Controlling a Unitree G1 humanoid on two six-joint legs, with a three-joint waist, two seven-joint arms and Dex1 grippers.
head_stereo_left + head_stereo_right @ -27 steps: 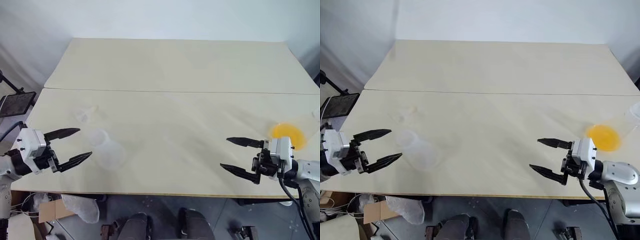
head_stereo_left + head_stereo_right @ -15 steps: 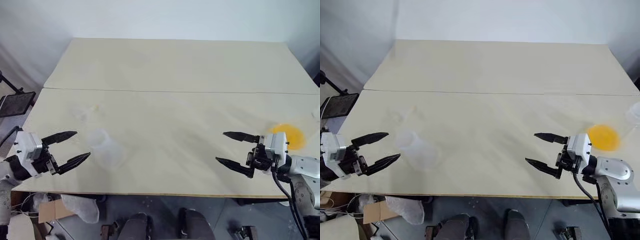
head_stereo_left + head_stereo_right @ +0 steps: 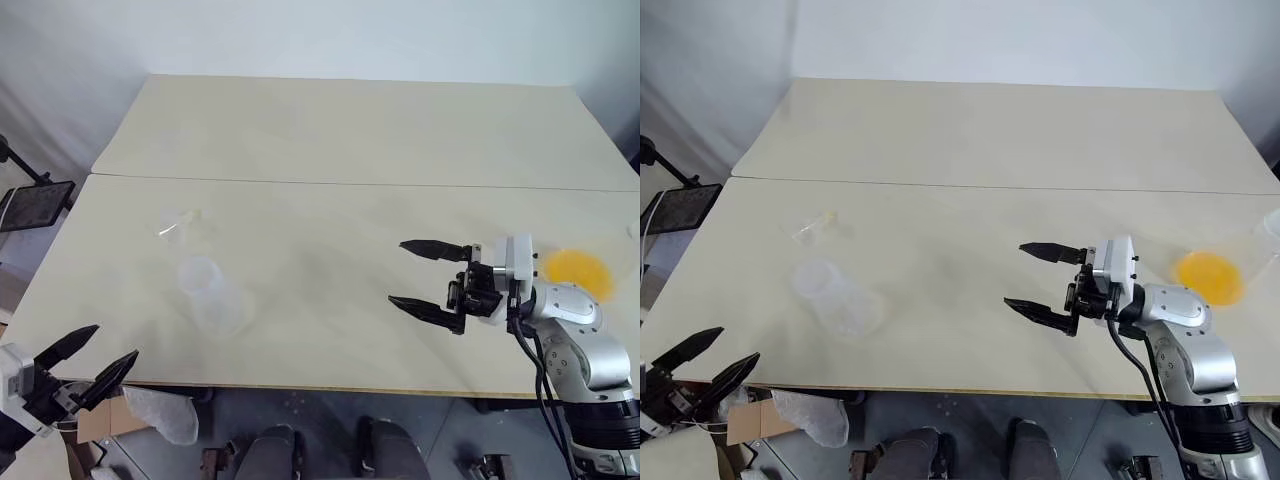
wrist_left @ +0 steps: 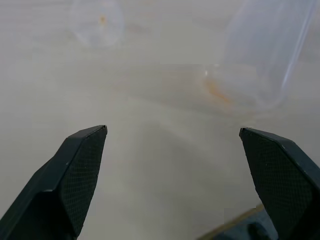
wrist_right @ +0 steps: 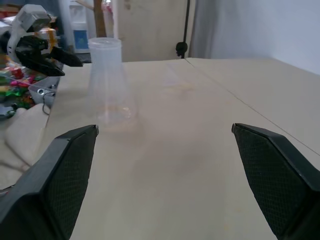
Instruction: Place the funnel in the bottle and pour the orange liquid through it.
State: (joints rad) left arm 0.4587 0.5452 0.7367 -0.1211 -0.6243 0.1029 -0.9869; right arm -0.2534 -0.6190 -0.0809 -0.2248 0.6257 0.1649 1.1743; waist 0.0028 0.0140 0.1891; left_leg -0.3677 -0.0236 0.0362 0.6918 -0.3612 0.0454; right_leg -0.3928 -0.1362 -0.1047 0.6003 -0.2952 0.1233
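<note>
The clear bottle (image 3: pixel 210 295) stands upright on the left part of the pale table, and the small clear funnel (image 3: pixel 180 225) lies just beyond it. Both appear in the left wrist view, bottle (image 4: pixel 265 55) and funnel (image 4: pixel 96 22). The orange liquid (image 3: pixel 577 270) sits in a clear vessel at the table's right edge. My left gripper (image 3: pixel 115 341) hangs open and empty off the near-left corner, short of the bottle. My right gripper (image 3: pixel 397 272) is open and empty over the table, pointing left, with the orange liquid behind its wrist. The right wrist view shows the bottle (image 5: pixel 108 80) far ahead.
Two pale tabletops (image 3: pixel 340 130) meet at a seam (image 3: pixel 350 181). A black stand with a tablet (image 3: pixel 30 205) is beyond the left edge. A box and plastic wrap (image 3: pixel 150 415) lie on the floor under the front edge.
My left gripper has pulled back from beside the bottle to the near-left corner. My right gripper has moved left, away from the orange liquid. Both stayed open.
</note>
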